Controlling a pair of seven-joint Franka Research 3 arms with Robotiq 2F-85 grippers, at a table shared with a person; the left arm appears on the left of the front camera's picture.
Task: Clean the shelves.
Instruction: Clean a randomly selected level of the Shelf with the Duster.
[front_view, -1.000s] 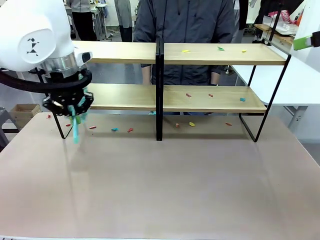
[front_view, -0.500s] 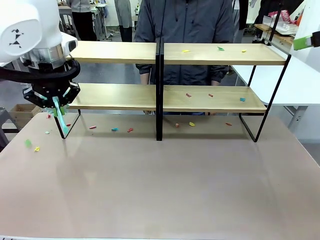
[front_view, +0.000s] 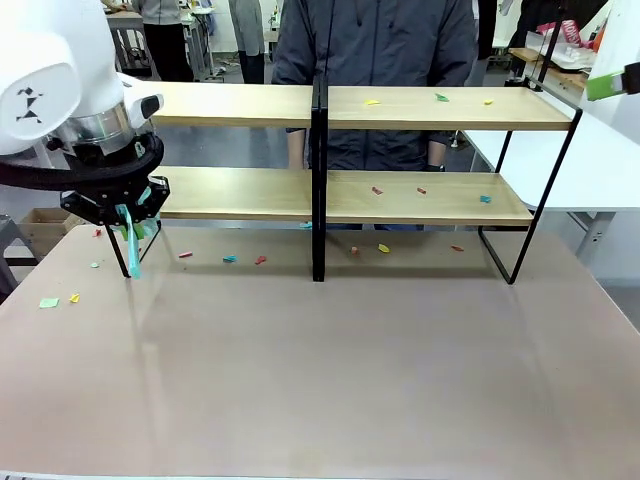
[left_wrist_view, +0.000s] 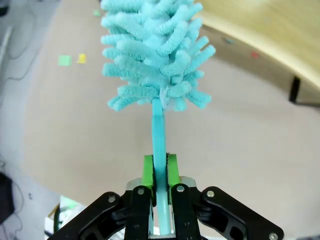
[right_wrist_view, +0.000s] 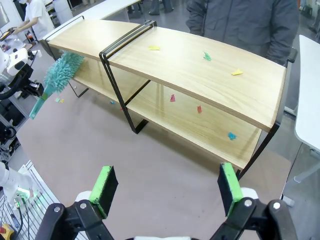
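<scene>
The shelves (front_view: 430, 110) stretch across the far half of the table, two light-wood tiers on black frames, also seen from above in the right wrist view (right_wrist_view: 190, 65). Small coloured scraps (front_view: 371, 102) lie on both tiers. My left gripper (front_view: 125, 212) hangs at the shelves' left end, shut on the teal duster (front_view: 133, 255). In the left wrist view my left gripper (left_wrist_view: 160, 172) clamps the thin handle, with the duster's fluffy head (left_wrist_view: 155, 55) beyond the fingers. The duster (right_wrist_view: 60, 75) sits beside the left frame. My right gripper (right_wrist_view: 166, 185) is open, high above the table.
A person (front_view: 370, 45) in a dark jacket stands behind the shelves. More scraps (front_view: 229, 259) lie on the table under the lower tier, and two scraps (front_view: 48, 302) lie near the left edge. A white table (front_view: 610, 160) adjoins at the right.
My left arm swung the duster left past the shelves' end, then back a little right. A green and a yellow scrap now lie on the table at the left.
</scene>
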